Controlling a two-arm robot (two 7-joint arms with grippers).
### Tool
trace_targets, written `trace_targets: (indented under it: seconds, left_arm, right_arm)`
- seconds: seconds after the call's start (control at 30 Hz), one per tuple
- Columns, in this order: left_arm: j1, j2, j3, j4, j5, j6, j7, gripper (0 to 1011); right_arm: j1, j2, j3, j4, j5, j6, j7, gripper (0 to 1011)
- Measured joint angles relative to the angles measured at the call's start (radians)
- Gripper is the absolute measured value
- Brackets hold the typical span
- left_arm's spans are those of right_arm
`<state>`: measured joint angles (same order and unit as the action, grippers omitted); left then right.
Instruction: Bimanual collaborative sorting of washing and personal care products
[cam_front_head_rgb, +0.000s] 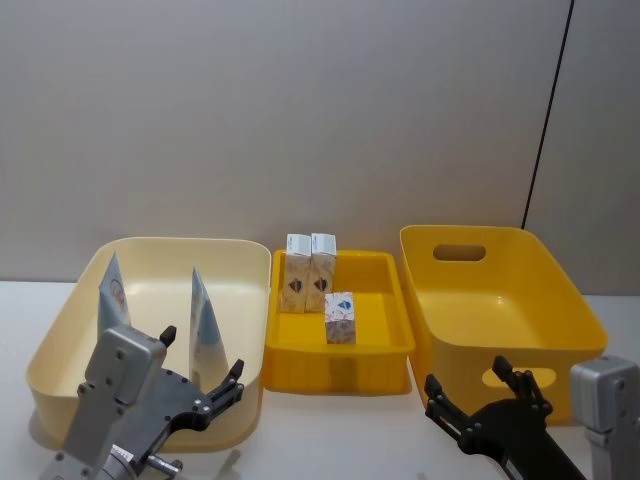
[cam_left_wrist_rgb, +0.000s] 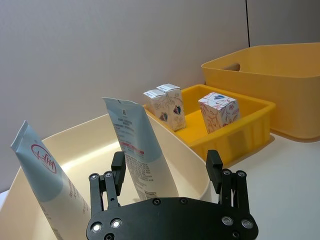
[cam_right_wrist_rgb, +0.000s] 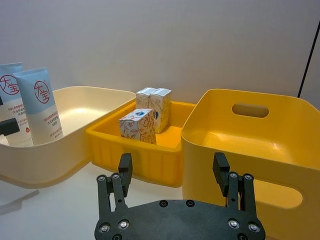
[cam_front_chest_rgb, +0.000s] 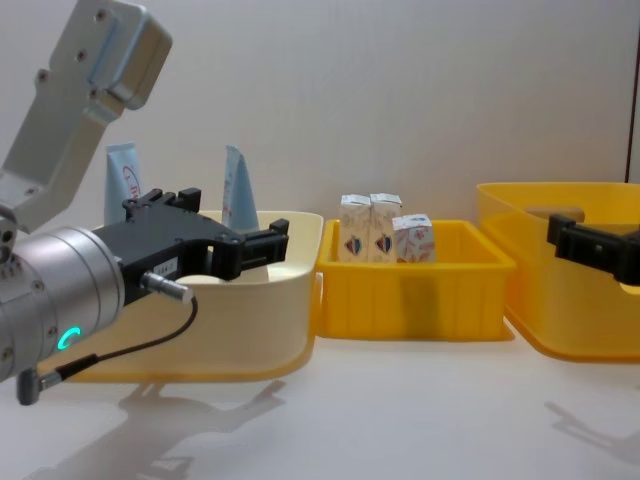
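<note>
Left tool (cam_front_head_rgb: 203, 352) is hovering spread and empty at the cream bin's (cam_front_head_rgb: 58, 325) near rim; advancing carelessly risks toppling the upright tubes (cam_front_head_rgb: 205, 320). Right tool (cam_front_head_rgb: 468, 377) is idling spread before the yellow bin (cam_front_head_rgb: 452, 345).

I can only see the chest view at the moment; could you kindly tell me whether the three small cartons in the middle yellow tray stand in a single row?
Observer: No. In the head view a pair of cartons stands side by side against the back wall of the yellow tray, while the third carton stands alone, nearer the front and apart from them.
Operator: Thank you. My view cuts off the right arm at the edge; is its gripper open?
Observer: Yes. The right wrist view shows the right gripper with its fingers spread and nothing between them, in front of the deep yellow bin.
</note>
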<state>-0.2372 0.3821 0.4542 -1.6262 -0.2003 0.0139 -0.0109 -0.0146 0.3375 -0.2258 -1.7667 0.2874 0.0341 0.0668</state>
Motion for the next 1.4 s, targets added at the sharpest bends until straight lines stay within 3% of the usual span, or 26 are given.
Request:
trace_targets:
  seconds: [1.4]
  left_arm:
    - [0.000,0.000,0.000,0.000,0.000,0.000,0.000,1003]
  right_arm:
    - [0.000,0.000,0.000,0.000,0.000,0.000,0.000,1001]
